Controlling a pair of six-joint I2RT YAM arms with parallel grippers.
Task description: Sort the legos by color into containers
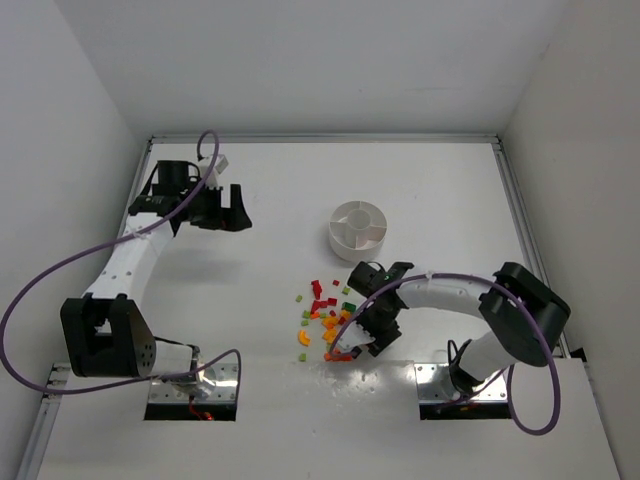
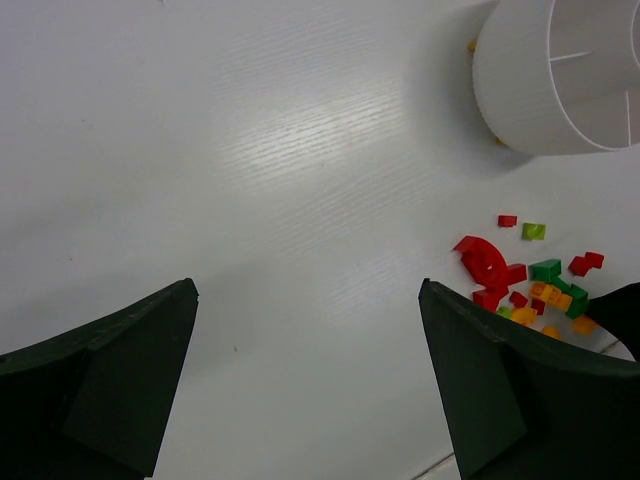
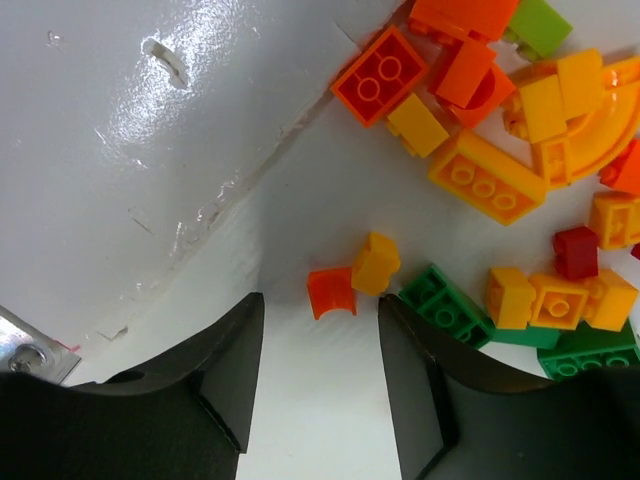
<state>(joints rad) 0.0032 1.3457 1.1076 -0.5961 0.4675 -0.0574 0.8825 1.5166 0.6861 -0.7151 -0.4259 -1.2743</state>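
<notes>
The legos (image 1: 325, 308) lie in a loose pile of red, orange, yellow and green bricks on the white table, in front of the round white divided dish (image 1: 358, 227). My right gripper (image 1: 352, 347) is down at the pile's near edge. In the right wrist view it (image 3: 320, 325) is open and empty. A small orange arch piece (image 3: 331, 291) sits just beyond its tips, touching a yellow piece (image 3: 376, 262), with a green brick (image 3: 445, 305) by the right finger. My left gripper (image 1: 230, 212) is open and empty at far left; its view shows the dish (image 2: 545, 90) and legos (image 2: 530, 280) at right.
A glossy sheet with a raised edge (image 3: 250, 170) covers the table left of the right gripper. A metal base plate (image 3: 25, 355) shows at the lower left there. White walls enclose the table. Purple cables (image 1: 60, 270) loop beside both arms.
</notes>
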